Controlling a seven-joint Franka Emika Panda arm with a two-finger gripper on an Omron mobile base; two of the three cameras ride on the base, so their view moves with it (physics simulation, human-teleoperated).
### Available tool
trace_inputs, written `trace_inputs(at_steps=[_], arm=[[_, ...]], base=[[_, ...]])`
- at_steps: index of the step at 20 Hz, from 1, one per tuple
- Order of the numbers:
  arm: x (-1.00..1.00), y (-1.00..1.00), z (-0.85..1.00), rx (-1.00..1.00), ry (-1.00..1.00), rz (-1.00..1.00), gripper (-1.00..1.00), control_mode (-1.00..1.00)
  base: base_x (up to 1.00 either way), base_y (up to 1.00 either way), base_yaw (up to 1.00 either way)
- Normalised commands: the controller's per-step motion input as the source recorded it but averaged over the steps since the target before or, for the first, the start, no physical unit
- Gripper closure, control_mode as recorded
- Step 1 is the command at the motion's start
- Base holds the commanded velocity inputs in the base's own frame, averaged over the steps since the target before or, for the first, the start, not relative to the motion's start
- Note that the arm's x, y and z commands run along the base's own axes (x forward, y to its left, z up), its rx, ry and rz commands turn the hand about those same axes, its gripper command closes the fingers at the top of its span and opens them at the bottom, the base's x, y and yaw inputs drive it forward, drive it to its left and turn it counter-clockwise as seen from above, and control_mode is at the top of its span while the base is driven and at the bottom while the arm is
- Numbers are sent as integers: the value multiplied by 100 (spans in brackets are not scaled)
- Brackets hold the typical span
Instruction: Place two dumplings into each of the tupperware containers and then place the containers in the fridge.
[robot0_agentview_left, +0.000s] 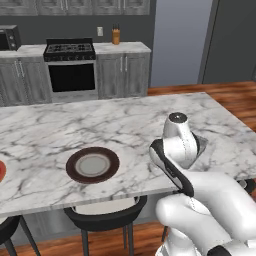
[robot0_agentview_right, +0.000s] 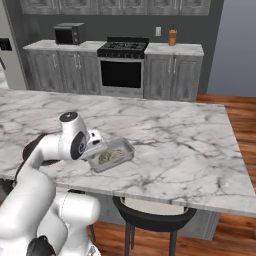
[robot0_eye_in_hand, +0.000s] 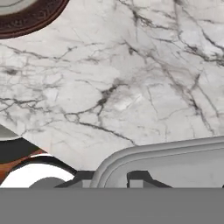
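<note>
Your gripper (robot0_eye_in_hand: 109, 178) sits at the bottom of the hand view, jaws pinched shut on the flared rim of a tupperware container (robot0_agentview_right: 114, 155). In the right base view you see that tray left of centre, near the marble island's (robot0_agentview_right: 190, 145) front edge, with two dumplings (robot0_agentview_right: 111, 155) inside. A dark brown-rimmed plate (robot0_agentview_left: 93, 165) lies lower left in the left base view.

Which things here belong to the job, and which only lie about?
Job: translucent grey rectangular container; beige-tan dumplings inside it; gripper, shut on its rim.
Lying about: round dark brown-rimmed plate; black-fronted oven range; black microwave.
</note>
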Motion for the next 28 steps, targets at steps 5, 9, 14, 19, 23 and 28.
trace_inputs(at_steps=[5,9,14,19,23,28], arm=[[-100,0,22,-3,-6,16,100,-100],[-100,-9,2,0,-11,15,100,-100],[-54,-4,21,0,-13,19,100,-100],[-4,0,0,0,-9,14,100,-100],[-1,1,0,-3,-1,12,100,-100],[0,0,0,0,0,0,100,100]], base=[[0,0,0],[0,0,0],[0,0,0],[0,0,0],[0,0,0],[-63,0,9]])
